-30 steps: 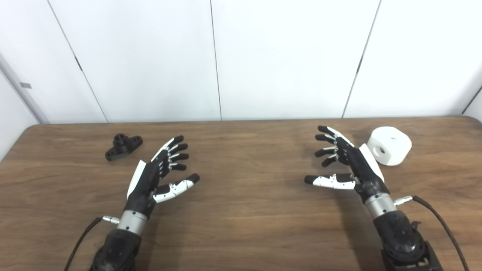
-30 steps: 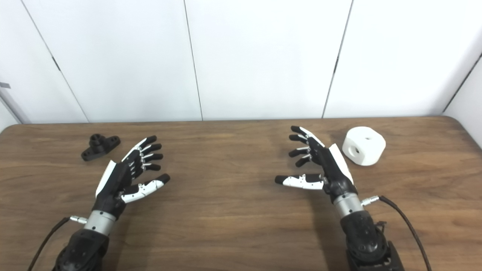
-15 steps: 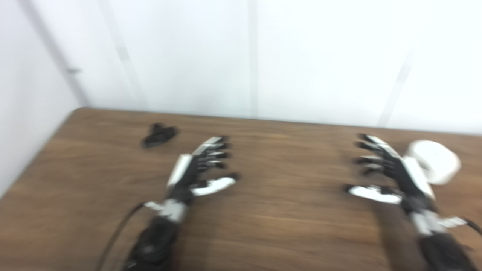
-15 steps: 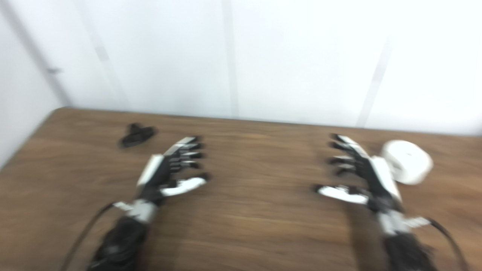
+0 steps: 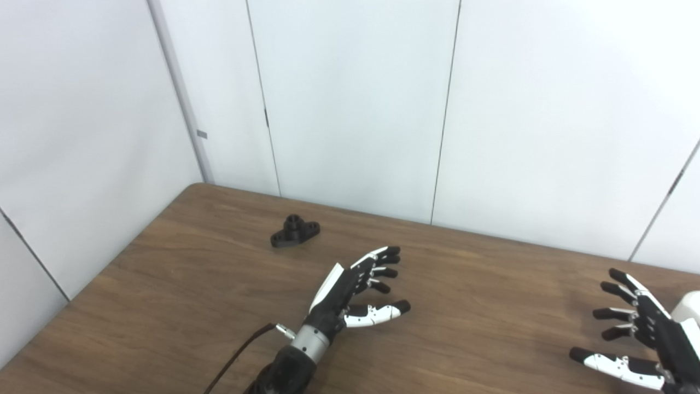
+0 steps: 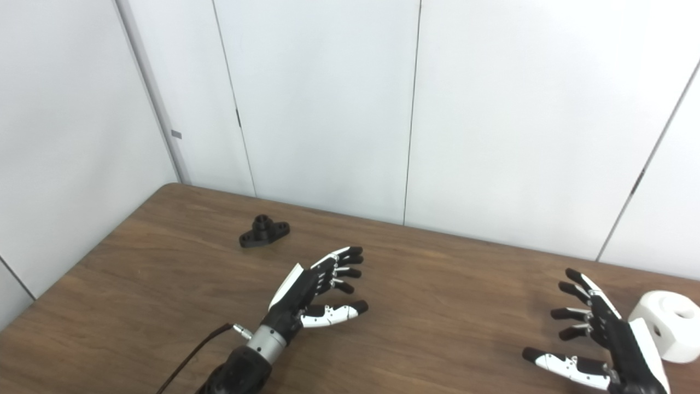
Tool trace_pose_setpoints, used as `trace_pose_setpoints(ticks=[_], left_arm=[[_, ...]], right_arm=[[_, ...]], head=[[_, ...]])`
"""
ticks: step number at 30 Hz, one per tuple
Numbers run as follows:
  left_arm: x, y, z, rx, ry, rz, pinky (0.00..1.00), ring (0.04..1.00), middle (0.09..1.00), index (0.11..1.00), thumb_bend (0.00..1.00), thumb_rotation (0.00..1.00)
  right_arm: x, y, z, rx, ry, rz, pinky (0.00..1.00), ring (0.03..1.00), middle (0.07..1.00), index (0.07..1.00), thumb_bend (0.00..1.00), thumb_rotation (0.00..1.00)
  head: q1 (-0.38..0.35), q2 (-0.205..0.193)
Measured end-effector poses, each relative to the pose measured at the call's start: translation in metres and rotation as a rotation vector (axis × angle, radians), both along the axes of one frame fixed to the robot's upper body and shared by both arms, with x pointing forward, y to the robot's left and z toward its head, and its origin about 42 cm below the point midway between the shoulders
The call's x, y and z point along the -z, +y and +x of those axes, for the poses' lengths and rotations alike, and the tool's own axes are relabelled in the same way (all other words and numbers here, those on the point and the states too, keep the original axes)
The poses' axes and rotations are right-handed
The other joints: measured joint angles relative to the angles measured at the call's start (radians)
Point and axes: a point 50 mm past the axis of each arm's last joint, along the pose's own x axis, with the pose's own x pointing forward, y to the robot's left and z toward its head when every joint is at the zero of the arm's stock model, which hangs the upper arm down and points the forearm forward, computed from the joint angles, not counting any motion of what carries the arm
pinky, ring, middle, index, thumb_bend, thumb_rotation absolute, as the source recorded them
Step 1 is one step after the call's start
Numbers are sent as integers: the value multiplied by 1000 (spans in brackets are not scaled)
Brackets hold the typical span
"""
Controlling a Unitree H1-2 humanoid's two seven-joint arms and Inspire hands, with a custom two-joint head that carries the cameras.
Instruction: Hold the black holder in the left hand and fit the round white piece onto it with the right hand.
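The black holder (image 6: 264, 231) lies flat on the brown tabletop (image 6: 164, 273), toward the far left corner, with its short round post pointing up from a base that spreads into two lobes. Nothing touches it. The left hand (image 6: 314, 287) is nearer the camera and to the holder's right, well apart from it — fingers spread and stretched forward, thumb out to the side, holding nothing. Its black forearm comes in from the bottom edge, with a cable (image 6: 191, 353) trailing off at the wrist.

The round white piece (image 6: 670, 325) sits on the tabletop at the far right; a small hole shows in its side and a wider recess in its top. In the left eye view only a sliver of it shows at the frame's edge. The right hand (image 6: 601, 339) is just beside it on its left, the back of the hand close to the piece — whether they touch cannot be told. Its fingers are splayed and slightly curled, thumb extended low toward the middle of the tabletop, and it grips nothing.

Behind the tabletop stand plain white wall panels (image 6: 328, 109).
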Motion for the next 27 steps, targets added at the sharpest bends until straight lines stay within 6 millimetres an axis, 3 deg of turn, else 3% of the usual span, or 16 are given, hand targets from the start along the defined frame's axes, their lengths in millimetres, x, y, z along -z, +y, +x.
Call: trace_pose_setpoints(ticks=[7, 14, 21, 27], left_arm=[[0, 0, 0, -2, 0, 0, 658, 781, 850, 866, 694, 152], [-3, 3, 0, -4, 1, 4, 613, 739, 829, 828, 665, 51], [-15, 25, 0, 2, -21, 80, 561, 660, 722, 701, 629, 0], [-42, 48, 3, -18, -97, 219, 540, 676, 751, 719, 643, 0]], right_arm=[[0, -1, 0, 1, 0, 0, 484, 656, 836, 886, 666, 135], [0, -1, 0, 2, 0, -1, 477, 640, 825, 880, 675, 172], [-1, -3, 0, 3, 0, -3, 464, 637, 820, 869, 680, 176], [-1, -4, 0, 5, -1, -2, 456, 642, 823, 871, 671, 171]], head=[[0, 5], [0, 8], [-2, 11], [2, 9]])
